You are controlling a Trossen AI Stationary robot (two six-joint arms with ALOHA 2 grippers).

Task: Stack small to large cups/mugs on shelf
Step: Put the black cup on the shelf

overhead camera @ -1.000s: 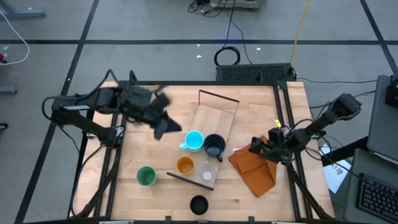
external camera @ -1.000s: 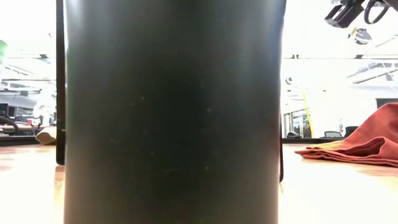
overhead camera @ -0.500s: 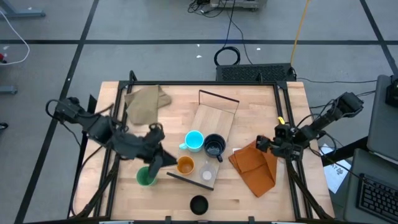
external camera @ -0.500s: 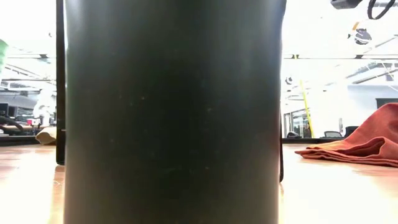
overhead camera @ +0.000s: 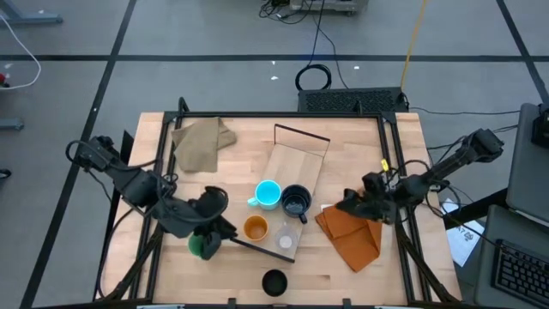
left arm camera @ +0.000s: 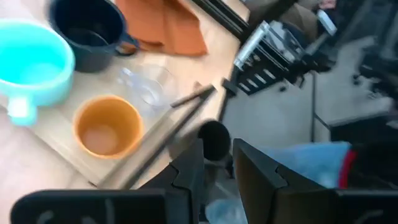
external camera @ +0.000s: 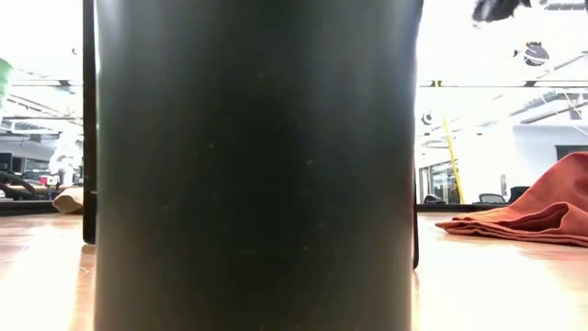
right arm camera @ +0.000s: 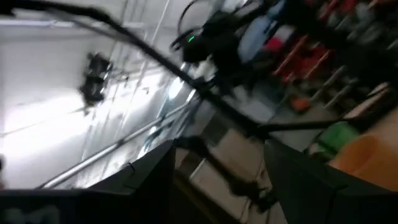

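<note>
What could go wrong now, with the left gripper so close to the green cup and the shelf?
1. The left gripper hangs over the green cup; a skewed descent might tip it.
2. It is close to the shelf's dark end strip; a sweep could shift the shelf and the orange cup on it.
3. The black cup stands near the table edge and might fall if bumped.

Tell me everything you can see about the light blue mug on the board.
The light blue mug is a glossy, round, turquoise cup with a stubby paler handle on one side. It stands upright and looks empty. It sits on the wooden board, right beside the navy mug, and the high view cannot settle whether they touch. The orange cup stands apart from it, nearer the front. No hand touches it.
</note>
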